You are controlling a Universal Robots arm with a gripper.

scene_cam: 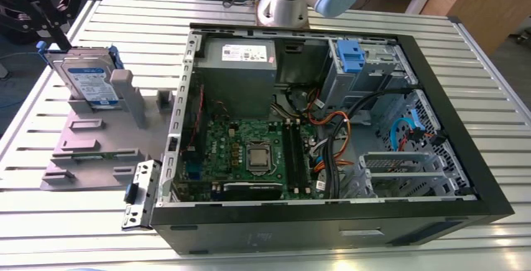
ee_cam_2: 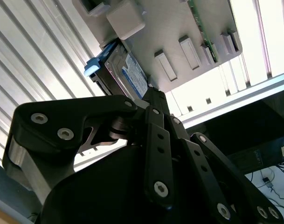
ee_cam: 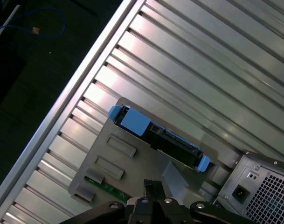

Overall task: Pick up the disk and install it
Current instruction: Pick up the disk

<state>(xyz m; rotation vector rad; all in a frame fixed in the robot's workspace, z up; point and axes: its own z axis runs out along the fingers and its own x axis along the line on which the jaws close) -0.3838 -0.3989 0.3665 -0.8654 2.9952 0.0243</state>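
Observation:
The disk [scene_cam: 89,82] stands on edge in a slot of a grey fixture [scene_cam: 96,146] at the exterior view's left. It is silver, with a blue-and-white label and blue rails. In the first wrist view the disk [ee_cam: 156,136] shows from above, edge on, between blue end pieces. The second wrist view shows the labelled face of the disk [ee_cam_2: 128,74]. My black gripper [scene_cam: 60,38] hangs just above and behind the disk's top corner. The gripper [ee_cam: 153,185] is shut with nothing in it, and in the second wrist view the gripper [ee_cam_2: 153,93] tip sits close beside the disk.
An open computer case [scene_cam: 452,122] lies on the slatted metal table [scene_cam: 464,47], with a green circuit board [scene_cam: 249,153], a grey power supply box [scene_cam: 240,59], cables and a blue drive bay [scene_cam: 349,56] inside. The arm's base [scene_cam: 286,4] stands behind the case. A loose metal bracket [scene_cam: 139,195] lies by its front corner.

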